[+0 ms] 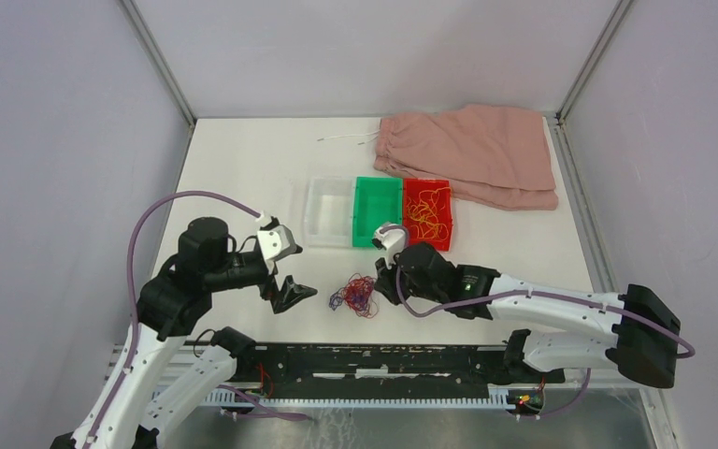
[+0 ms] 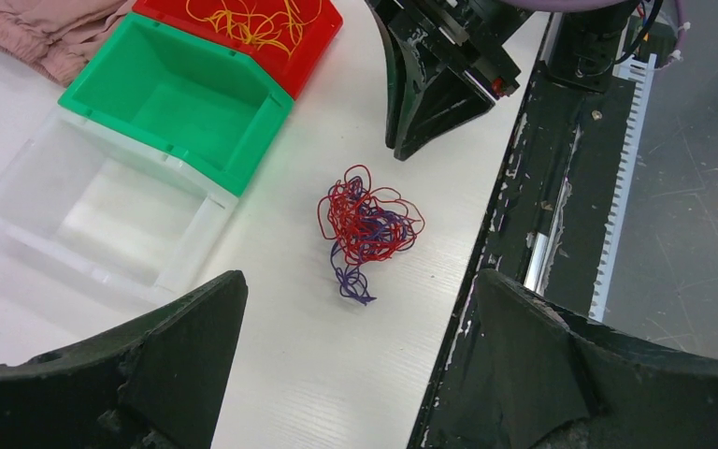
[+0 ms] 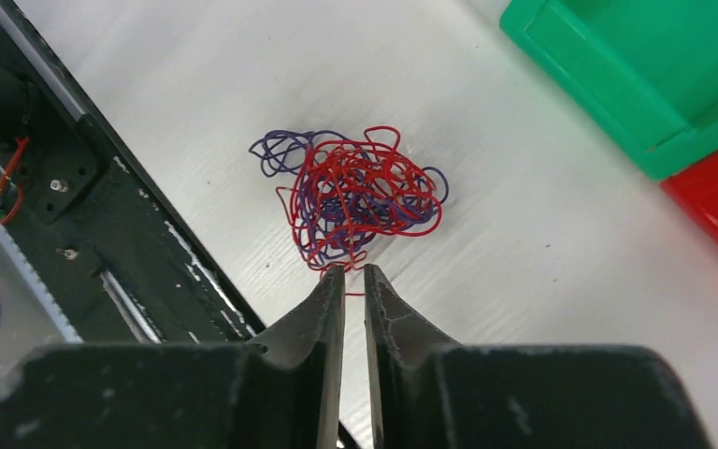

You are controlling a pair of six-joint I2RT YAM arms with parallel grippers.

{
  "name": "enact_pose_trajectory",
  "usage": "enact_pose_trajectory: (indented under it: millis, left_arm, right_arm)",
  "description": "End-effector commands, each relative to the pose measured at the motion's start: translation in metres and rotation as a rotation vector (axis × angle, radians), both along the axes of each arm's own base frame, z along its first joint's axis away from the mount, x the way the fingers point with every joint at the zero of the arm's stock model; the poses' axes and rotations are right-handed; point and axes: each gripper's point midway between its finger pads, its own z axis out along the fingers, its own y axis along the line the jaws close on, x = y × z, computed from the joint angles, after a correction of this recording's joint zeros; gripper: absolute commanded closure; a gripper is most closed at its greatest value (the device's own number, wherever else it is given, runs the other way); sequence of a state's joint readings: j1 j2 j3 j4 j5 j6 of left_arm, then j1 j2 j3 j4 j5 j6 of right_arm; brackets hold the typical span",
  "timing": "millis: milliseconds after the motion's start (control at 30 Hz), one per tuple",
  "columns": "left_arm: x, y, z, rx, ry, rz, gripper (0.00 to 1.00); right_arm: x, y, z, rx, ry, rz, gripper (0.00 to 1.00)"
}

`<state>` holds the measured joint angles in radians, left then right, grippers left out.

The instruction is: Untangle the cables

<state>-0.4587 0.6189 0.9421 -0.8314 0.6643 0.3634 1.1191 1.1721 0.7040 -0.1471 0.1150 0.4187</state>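
Note:
A small clump of red and dark purple cables (image 1: pixel 357 295) lies on the white table near the front edge. It also shows in the left wrist view (image 2: pixel 366 224) and the right wrist view (image 3: pixel 355 196). Yellow-orange cables (image 1: pixel 427 210) lie loose in the red bin (image 1: pixel 449 234). My left gripper (image 1: pixel 290 295) is open wide and empty, just left of the clump (image 2: pixel 360 281). My right gripper (image 1: pixel 385 281) is at the clump's right edge, jaws closed to a narrow slit (image 3: pixel 354 269). A red strand crosses the slit at the tips, and a pinch cannot be confirmed.
A green bin (image 1: pixel 377 229) and a clear bin (image 1: pixel 316 234) stand left of the red one in a row, both without cables. A pink cloth (image 1: pixel 477 150) with a white drawstring (image 1: pixel 346 138) lies at the back right. The black rail (image 1: pixel 383 360) runs along the front edge.

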Motion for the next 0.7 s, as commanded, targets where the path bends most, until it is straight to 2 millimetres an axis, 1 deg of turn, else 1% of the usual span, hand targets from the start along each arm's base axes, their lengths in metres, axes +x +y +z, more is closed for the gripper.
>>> enact_pose_trajectory:
  millis: [0, 33, 100, 233, 367, 467, 567, 633, 667]
  left_arm:
    - [-0.002, -0.003, 0.007, -0.016, -0.050, -0.039, 0.01]
    - [-0.003, -0.003, 0.008, -0.018, -0.054, -0.040, 0.01]
    - [-0.003, -0.002, 0.009, -0.020, -0.060, -0.036, 0.01]
    - [-0.002, -0.002, 0.011, -0.021, -0.063, -0.032, 0.01]
    - [-0.002, -0.002, 0.012, -0.021, -0.067, -0.030, 0.01]
    - [-0.002, -0.002, 0.011, -0.020, -0.065, -0.033, 0.01]
    - [-0.002, -0.002, 0.011, -0.020, -0.067, -0.031, 0.01]
    - [-0.002, -0.002, 0.011, -0.019, -0.068, -0.030, 0.01]
    - [-0.002, -0.001, 0.011, -0.019, -0.069, -0.030, 0.01]
  right_arm:
    - [-0.002, 0.003, -0.005, -0.030, 0.009, 0.019, 0.66]
    - [-0.004, 0.006, -0.012, -0.026, 0.031, 0.022, 0.58]
    - [-0.006, 0.011, -0.027, -0.021, 0.059, 0.028, 0.54]
    - [-0.004, 0.015, -0.054, -0.055, 0.083, 0.021, 0.53]
    - [0.000, 0.017, -0.069, -0.087, 0.080, 0.013, 0.53]
    - [0.003, 0.021, -0.078, -0.104, 0.077, 0.016, 0.56]
    - [0.005, 0.026, -0.086, -0.107, 0.082, 0.019, 0.61]
    - [0.007, 0.029, -0.089, -0.104, 0.081, 0.011, 0.67]
    - [0.009, 0.029, -0.090, -0.104, 0.078, -0.001, 0.73]
